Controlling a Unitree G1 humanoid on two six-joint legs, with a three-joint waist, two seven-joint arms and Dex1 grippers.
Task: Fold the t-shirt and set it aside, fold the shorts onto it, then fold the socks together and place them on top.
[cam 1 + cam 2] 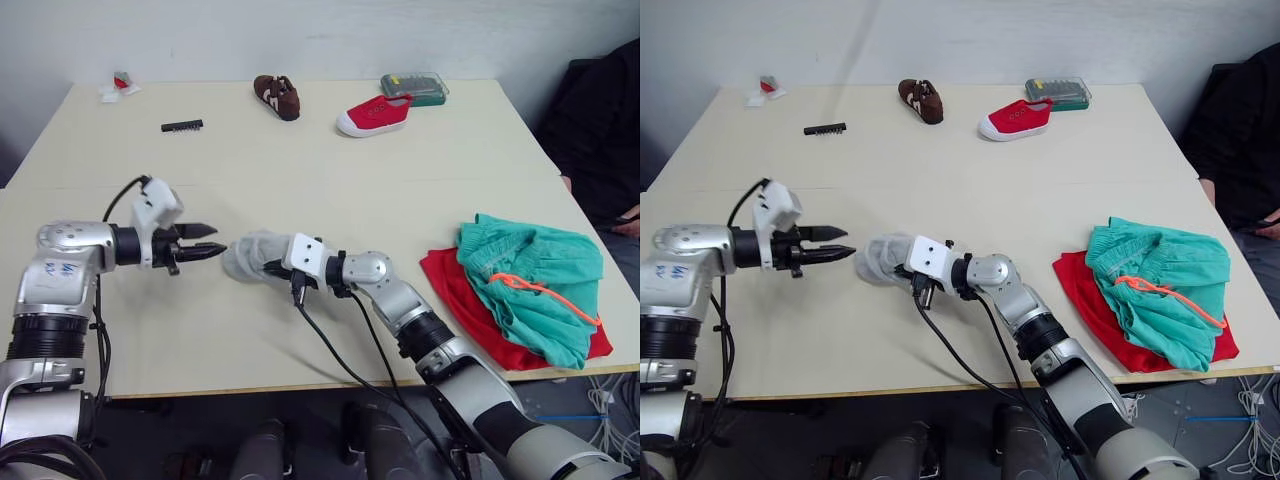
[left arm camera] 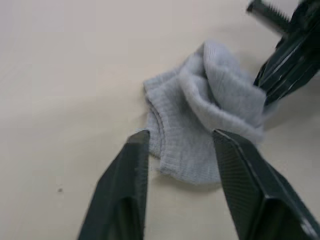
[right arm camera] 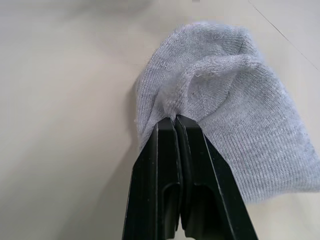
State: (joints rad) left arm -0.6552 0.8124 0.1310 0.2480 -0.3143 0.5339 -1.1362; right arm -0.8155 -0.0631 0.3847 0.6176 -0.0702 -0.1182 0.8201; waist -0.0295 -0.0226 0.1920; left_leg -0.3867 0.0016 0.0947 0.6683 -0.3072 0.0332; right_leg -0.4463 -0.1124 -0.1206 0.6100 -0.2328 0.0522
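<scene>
The right gripper (image 3: 172, 122) is pinching a small pucker of the grey socks (image 1: 250, 258) near the front-middle of the table (image 1: 300, 190), fingers pressed tight on the knit, while the left gripper (image 1: 205, 241) hovers just beside the bundle with its fingers spread, lined up on the ribbed cuff in the left wrist view. Over by the right edge, the teal shorts (image 1: 530, 285) sit heaped on the red t-shirt (image 1: 465, 305), loosely rather than flat. The risk here: that right pinch holds only a thin ridge of fabric, so one sock may slip free or the pair could unroll if lifted. If the left gripper closes on just one layer, the two could pull the bundle apart. And the lumpy pile gives a poor landing spot; the socks could roll off toward the table edge.
</scene>
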